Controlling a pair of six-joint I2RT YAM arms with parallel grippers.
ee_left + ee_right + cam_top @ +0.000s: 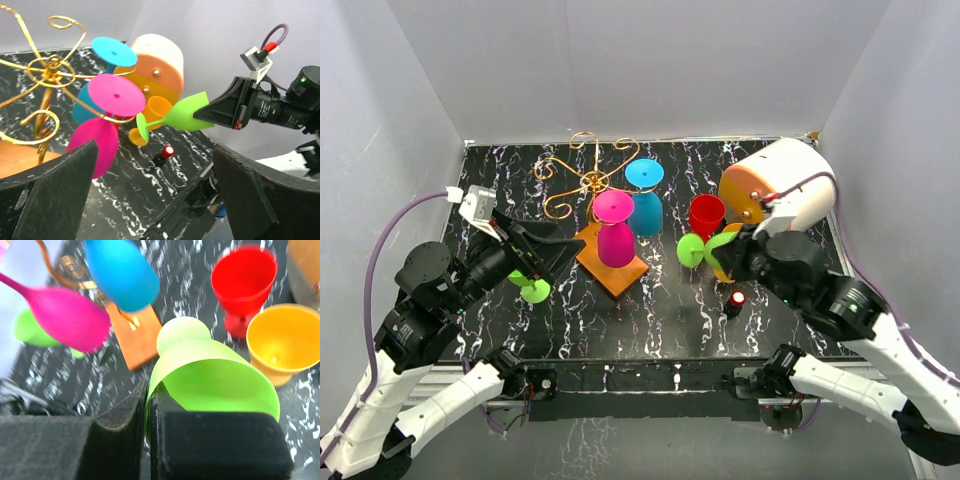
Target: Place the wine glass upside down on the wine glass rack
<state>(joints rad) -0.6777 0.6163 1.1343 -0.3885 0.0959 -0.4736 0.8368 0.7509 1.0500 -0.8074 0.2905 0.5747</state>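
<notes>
We see the green wine glass (210,385) tipped on its side at about 3 o'clock of the rack (585,180) in the top view, its foot pointing toward the rack's orange-brown base (620,275) and apart from it. The right gripper (150,405) is clamped on the wall of the bowl at the rim, one finger inside and one outside.

On the rack a pink glass (614,240) and a blue glass (645,210) hang upside down, feet uppermost. A red glass (706,215) stands upright at 12 o'clock of the held glass, and an orange glass (285,340) stands just beside it.

The left gripper (155,150) faces the rack with its fingers wide apart, holding nothing. A second green glass (533,291) stands upright on the desk (660,310) at about 8 o'clock of the base.
</notes>
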